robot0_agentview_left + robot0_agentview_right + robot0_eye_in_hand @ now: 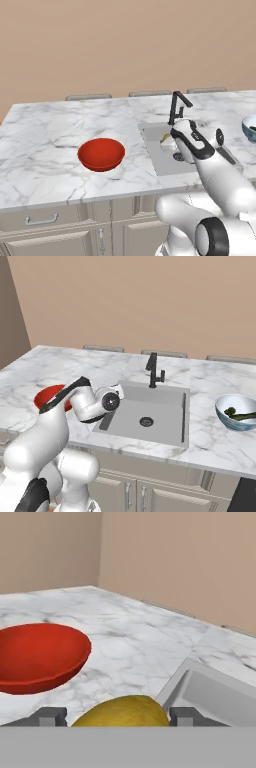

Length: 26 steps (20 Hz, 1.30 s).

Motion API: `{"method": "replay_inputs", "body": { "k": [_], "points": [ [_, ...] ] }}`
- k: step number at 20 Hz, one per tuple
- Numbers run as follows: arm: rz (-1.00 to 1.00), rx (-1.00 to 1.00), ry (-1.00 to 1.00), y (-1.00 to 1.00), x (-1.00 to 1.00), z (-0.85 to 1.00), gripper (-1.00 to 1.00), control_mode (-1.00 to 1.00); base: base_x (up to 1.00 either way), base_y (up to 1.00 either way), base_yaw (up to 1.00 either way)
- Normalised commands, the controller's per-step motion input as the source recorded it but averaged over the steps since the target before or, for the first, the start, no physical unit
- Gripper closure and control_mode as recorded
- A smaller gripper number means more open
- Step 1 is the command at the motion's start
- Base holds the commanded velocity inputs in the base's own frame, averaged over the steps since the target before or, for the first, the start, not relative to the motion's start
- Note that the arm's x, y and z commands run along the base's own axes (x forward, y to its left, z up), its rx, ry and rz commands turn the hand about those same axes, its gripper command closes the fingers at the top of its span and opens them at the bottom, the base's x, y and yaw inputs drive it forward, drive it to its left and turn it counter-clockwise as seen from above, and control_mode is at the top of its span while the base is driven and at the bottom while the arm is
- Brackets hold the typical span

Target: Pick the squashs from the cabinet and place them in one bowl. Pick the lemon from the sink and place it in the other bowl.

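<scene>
The gripper (117, 716) is clenched on the lemon (122, 711): in the hand view the yellow fruit sits squarely between the two grey finger tips (49, 716), one at each side of it. In the left base view the lemon (165, 137) shows as a small yellow patch at the end of the arm, above the left part of the sink (155, 150), near the black faucet (177, 106). The sink (165, 416) is a grey recessed basin set in the white marble counter (100, 368); its round drain (146, 421) is visible in the right base view. The red bowl (101, 153) stands on the counter to the left of the sink, well apart from the basin's edge, upright and with nothing seen inside it; in the hand view the red bowl (40, 654) lies ahead and to one side of the gripper. The pale blue-white bowl (237, 411) stands on the counter to the right of the sink, and dark green squash (239, 415) lies inside it; whether one or two pieces are there cannot be told.
</scene>
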Motion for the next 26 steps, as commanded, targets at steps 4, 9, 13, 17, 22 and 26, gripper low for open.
{"method": "replay_inputs", "body": {
  "k": [4, 9, 13, 17, 22, 26],
  "points": [
    [0.00, 0.00, 0.00, 0.14, -0.31, 0.80, 1.00, -1.00, 0.00, 0.00, 0.00],
    [0.00, 0.01, 0.00, 0.11, -0.07, 0.54, 1.00, -1.00, 0.00, 0.00, 0.00],
    [0.00, 0.00, 0.04, 0.29, 0.00, 0.17, 1.00, -1.00, 0.00, 0.00, 0.00],
    [0.00, 0.00, 0.06, 0.43, 0.00, 0.01, 1.00, -1.00, 0.00, 0.00, 0.00],
    [0.00, 0.00, 0.05, 0.55, 0.00, 0.00, 1.00, -1.00, 0.00, 0.00, 0.00],
    [0.00, 0.00, 0.06, 0.59, 0.00, 0.00, 1.00, -1.00, 0.00, 0.00, 0.00]
  ]
}}
